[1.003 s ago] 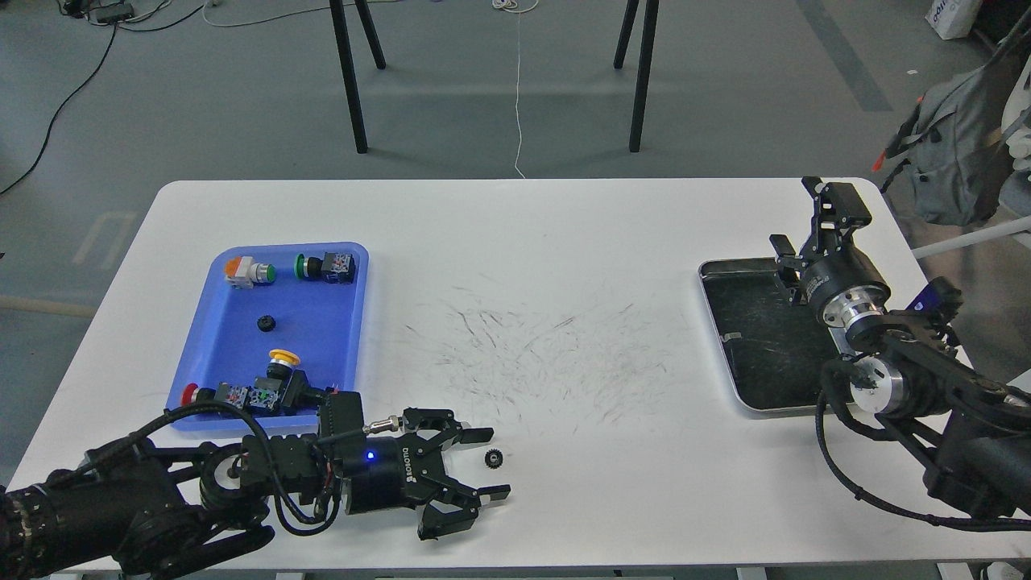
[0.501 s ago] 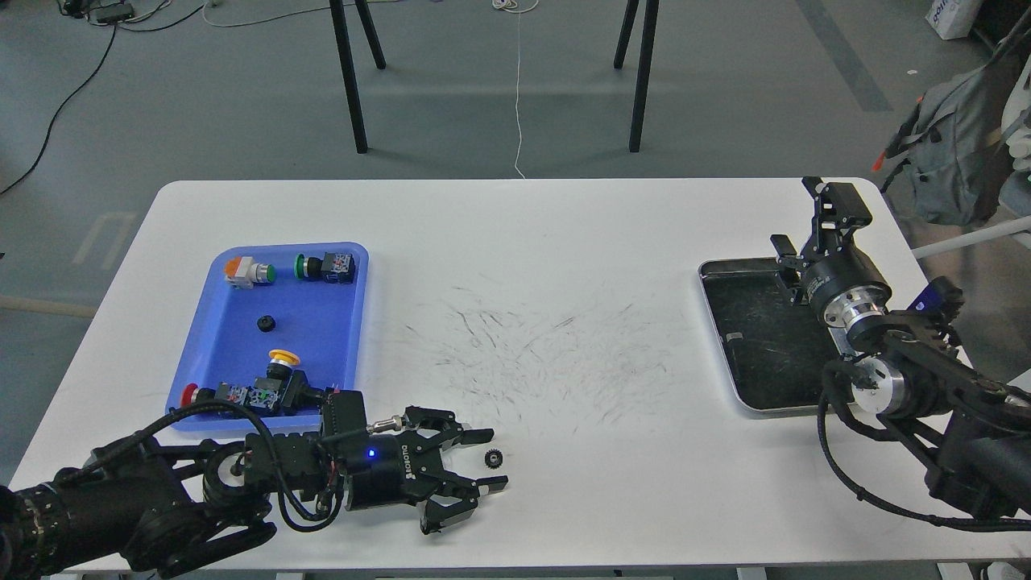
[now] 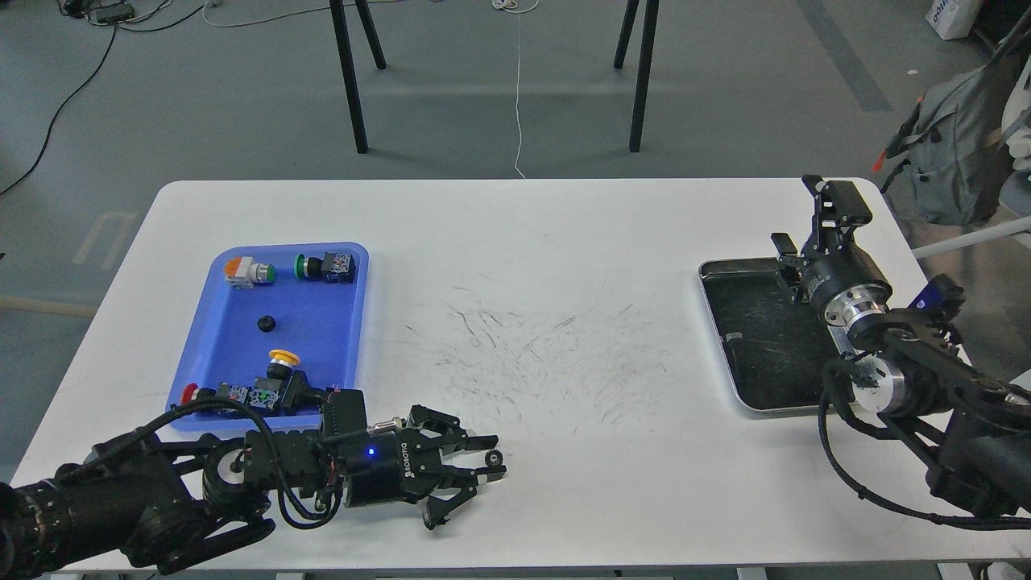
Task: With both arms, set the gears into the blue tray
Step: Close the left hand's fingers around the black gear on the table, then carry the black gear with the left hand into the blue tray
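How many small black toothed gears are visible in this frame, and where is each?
2. One small black toothed gear lies inside the bright-blue plastic tray, near its middle. The other gear sits on the white table between the left gripper's fingertips. None appear hidden.

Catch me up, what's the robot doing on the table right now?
The left gripper is low on the white table, its fingers closing around a small black gear near the front edge. Another gear already lies in the blue tray, among four push-button switches. The right gripper hangs over the steel tray, holding nothing visible.
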